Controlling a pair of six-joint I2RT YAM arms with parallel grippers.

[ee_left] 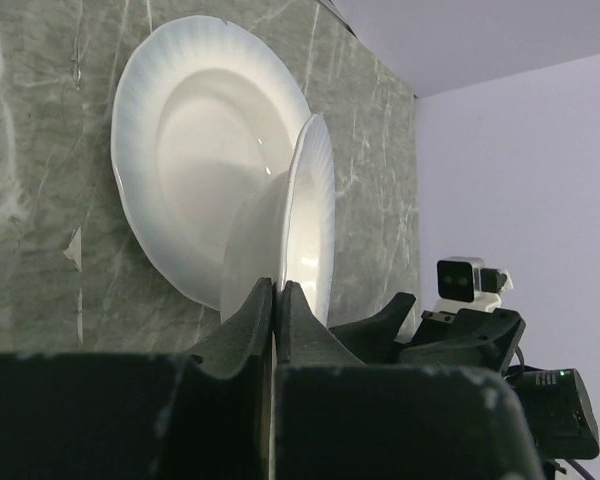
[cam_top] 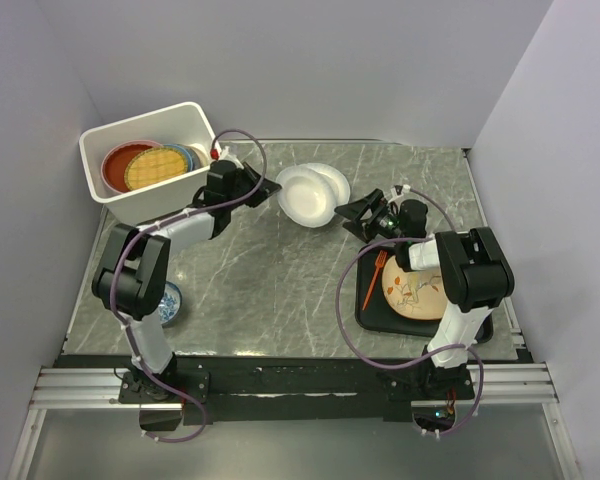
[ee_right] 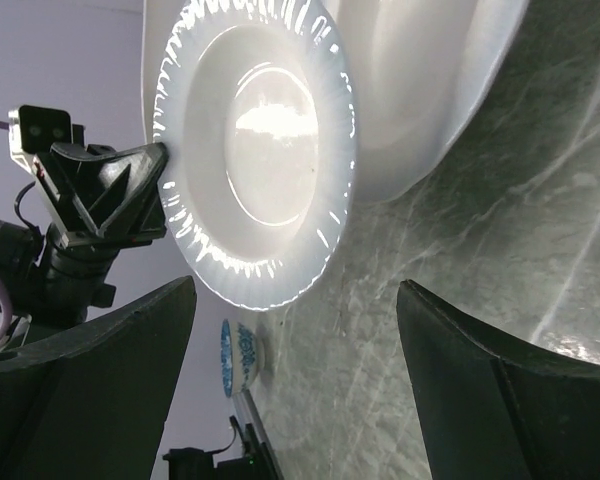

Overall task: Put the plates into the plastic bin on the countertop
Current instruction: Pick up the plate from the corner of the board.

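My left gripper (cam_top: 273,190) (ee_left: 277,285) is shut on the rim of a white plate (cam_top: 302,197) (ee_left: 308,215), which it holds tilted on edge above the countertop (cam_top: 270,270). A second white plate (cam_top: 334,180) (ee_left: 195,150) stands tilted just behind it. My right gripper (cam_top: 352,218) (ee_right: 295,290) stands open just right of both plates, holding nothing. From the right wrist, the held plate (ee_right: 255,150) faces the camera with the left gripper's fingers (ee_right: 120,190) on its edge. The plastic bin (cam_top: 193,115) at the back left holds several coloured plates (cam_top: 150,165).
A black tray (cam_top: 375,318) at the right carries a cream plate with a twig drawing (cam_top: 415,292) and an orange fork (cam_top: 377,270). A small blue-and-white bowl (cam_top: 170,300) (ee_right: 238,355) sits by the left arm's base. Walls close in the back and both sides.
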